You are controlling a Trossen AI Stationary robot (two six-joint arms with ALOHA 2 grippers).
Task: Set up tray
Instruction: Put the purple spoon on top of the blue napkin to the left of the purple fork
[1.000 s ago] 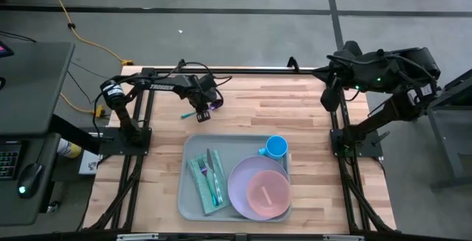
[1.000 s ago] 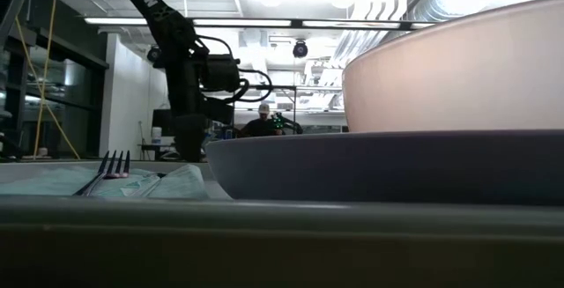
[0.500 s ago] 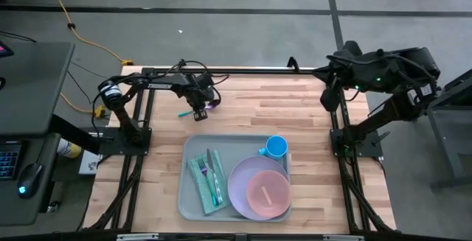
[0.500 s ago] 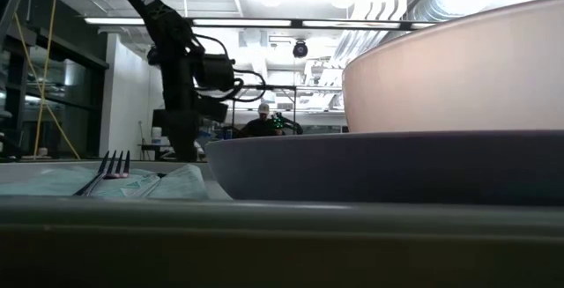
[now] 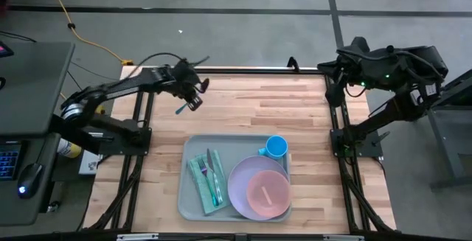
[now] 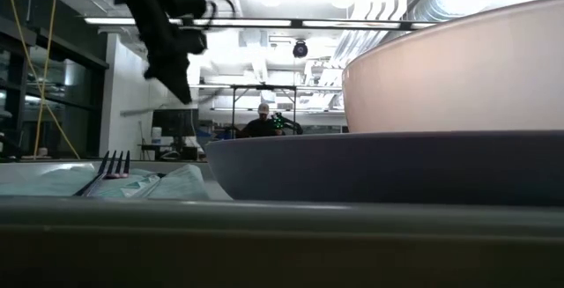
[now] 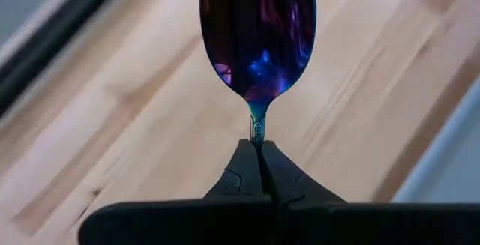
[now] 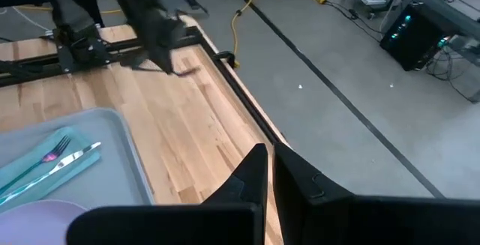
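Two dark jointed arms trail black cables, ending in tapered black fingers.

We see a pale grey-green tray on the light striped wood table. In it sit a lavender plate under a pink bowl, a blue cup and a teal napkin. The held spoon shimmers iridescent purple-blue.

tray before me, mid-table | on it: napkin left with fork, plate right holding bowl, cup behind plate
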